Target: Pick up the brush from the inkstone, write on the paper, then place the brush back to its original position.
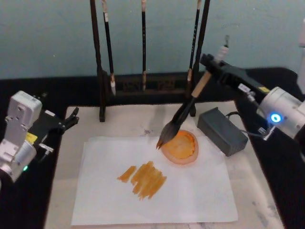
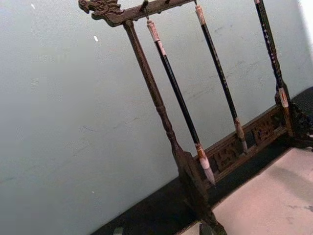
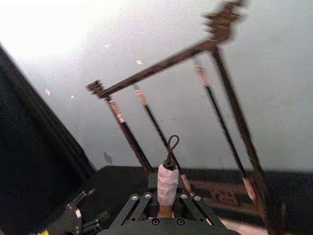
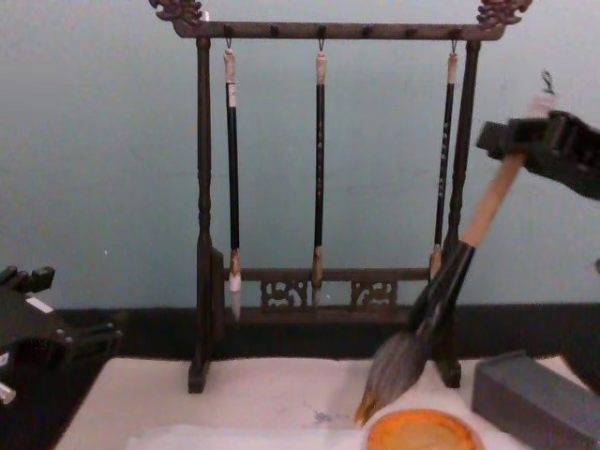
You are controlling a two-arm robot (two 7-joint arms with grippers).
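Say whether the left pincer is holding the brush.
No, the right pincer grips the brush by its handle; the left pincer sits apart.

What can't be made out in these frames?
Whether the brush tip touches the orange dish or paper: steep head view; chest view's bottom edge crops the dish.
Grip point on the handle: right pincer covers it in right wrist view.
Left pincer, parked left: detail lost against black cloth, head view.
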